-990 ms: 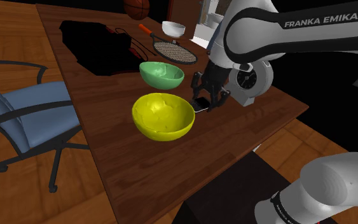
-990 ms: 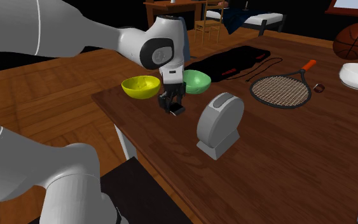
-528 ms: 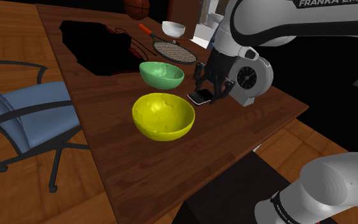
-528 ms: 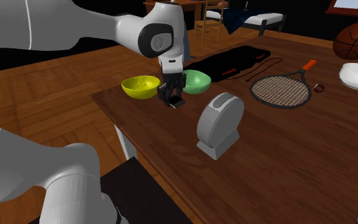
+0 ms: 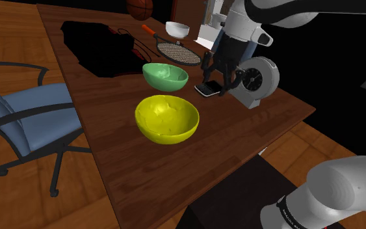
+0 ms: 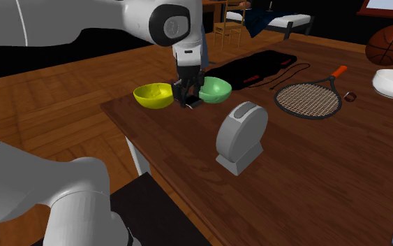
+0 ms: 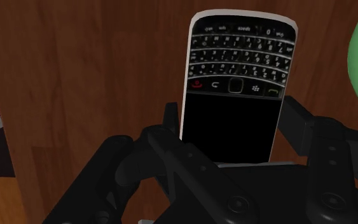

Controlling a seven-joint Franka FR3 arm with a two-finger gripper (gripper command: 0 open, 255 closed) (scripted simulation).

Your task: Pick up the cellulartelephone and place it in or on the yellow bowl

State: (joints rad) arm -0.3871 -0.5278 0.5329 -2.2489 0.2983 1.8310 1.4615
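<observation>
Dark wooden tabletop [image 5: 123, 162]. Resting on it: yellow bowl [image 5: 167, 119] near the front, green bowl [image 5: 165, 75] just behind it, grey standing clock [image 5: 261, 81], tennis racket [image 5: 177, 51], flat black bag [image 5: 100, 45], white bowl [image 5: 177, 28], and basketball [image 5: 140, 7] at the far end.

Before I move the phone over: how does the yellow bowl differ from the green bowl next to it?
The yellow bowl is lime-yellow, the green bowl mint. The green bowl sits closer to the tennis racket and to the end effector clasping the phone; the yellow bowl sits nearer the table's edge. The yellow bowl looks wider, though it is also nearer the shoulder camera. Both stand upright and empty.
</observation>
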